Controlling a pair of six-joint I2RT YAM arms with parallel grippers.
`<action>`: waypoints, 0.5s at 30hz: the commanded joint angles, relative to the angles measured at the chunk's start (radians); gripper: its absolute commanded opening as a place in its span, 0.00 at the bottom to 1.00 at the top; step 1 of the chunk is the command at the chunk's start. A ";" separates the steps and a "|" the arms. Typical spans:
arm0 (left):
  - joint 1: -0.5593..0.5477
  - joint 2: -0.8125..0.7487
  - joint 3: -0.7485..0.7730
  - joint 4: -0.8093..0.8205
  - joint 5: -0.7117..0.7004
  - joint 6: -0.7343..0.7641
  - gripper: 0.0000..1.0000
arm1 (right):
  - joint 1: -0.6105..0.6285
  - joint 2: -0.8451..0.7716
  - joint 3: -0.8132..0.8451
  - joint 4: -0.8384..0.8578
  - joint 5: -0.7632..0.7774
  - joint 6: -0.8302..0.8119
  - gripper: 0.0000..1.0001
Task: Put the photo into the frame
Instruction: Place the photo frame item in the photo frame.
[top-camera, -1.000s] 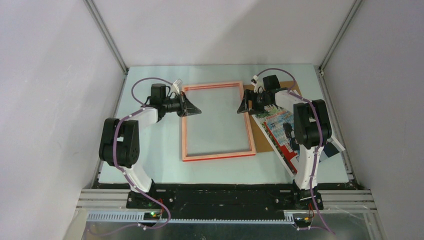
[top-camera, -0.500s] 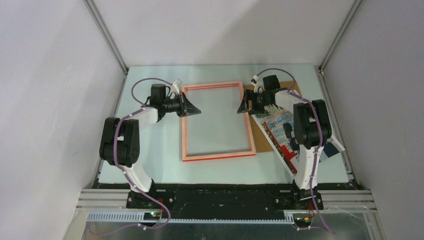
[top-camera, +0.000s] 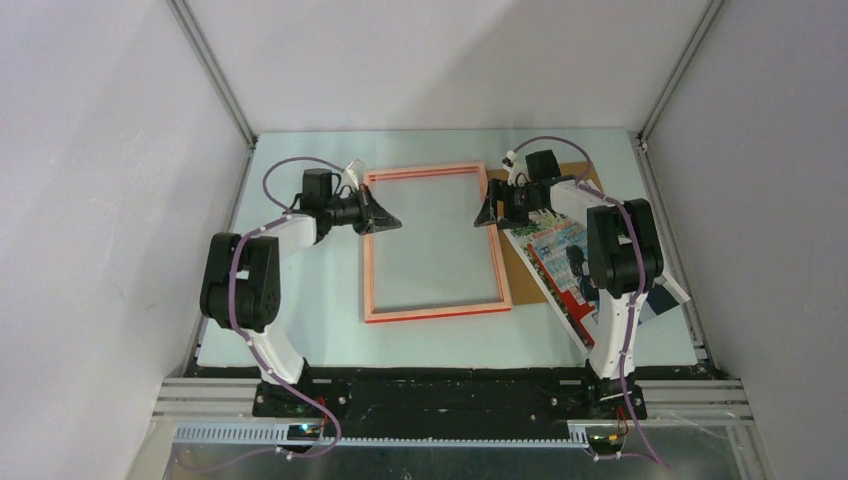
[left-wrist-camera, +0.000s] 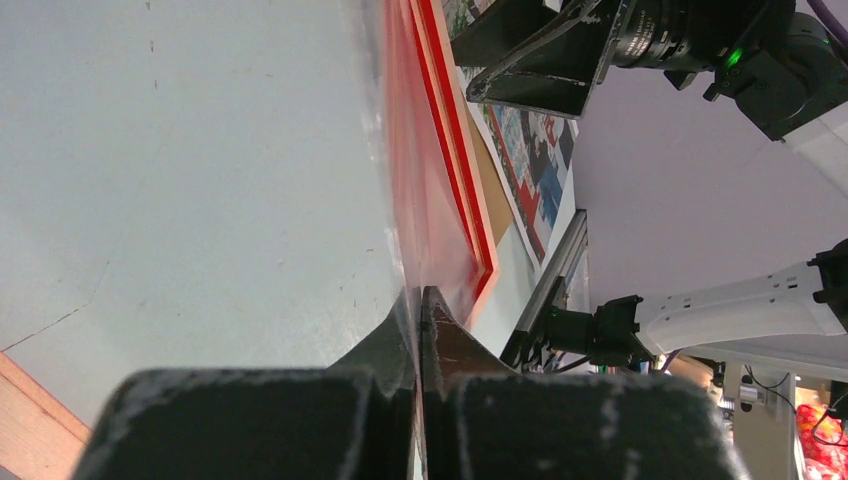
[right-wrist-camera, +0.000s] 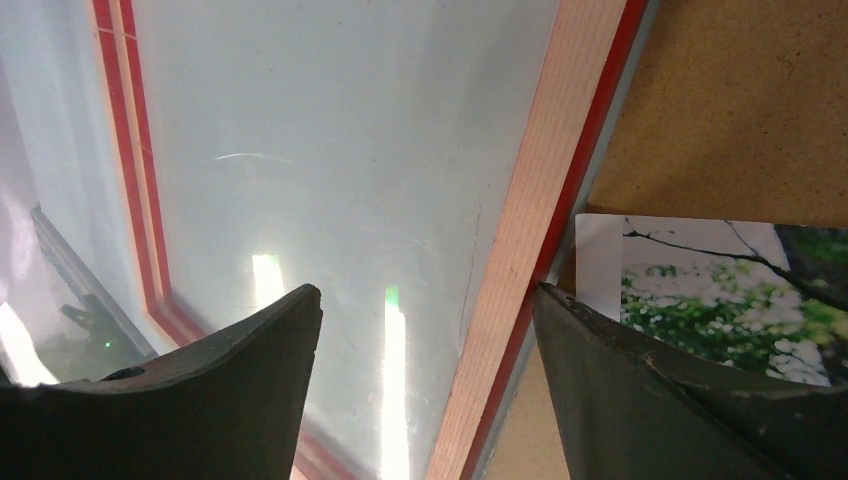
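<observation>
My right jaws stand apart astride the right rail of the frame (top-camera: 436, 312). My left jaws are pressed together at its left rail; whether they nip the clear pane (right-wrist-camera: 330, 150) I can't tell. The frame lies back-up on the worktop (top-camera: 320, 330), no print inside. The photo (top-camera: 555, 245) lies face-up on the brown board (top-camera: 518, 262) just beside it. I'd hold the frame square first.

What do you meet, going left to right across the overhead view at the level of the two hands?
The left hand over the frame's left rail → frame → right hand astride its right rail → bare strip of brown backing board → photo.
</observation>
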 joint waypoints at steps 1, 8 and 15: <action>0.004 0.001 0.035 0.040 0.002 0.023 0.00 | 0.009 0.007 0.029 0.006 -0.008 -0.014 0.81; 0.005 0.001 0.031 0.039 0.005 0.020 0.00 | 0.008 0.004 0.030 0.006 -0.010 -0.012 0.81; 0.005 0.005 0.015 0.074 0.024 -0.031 0.00 | 0.011 0.009 0.031 0.007 -0.008 -0.010 0.81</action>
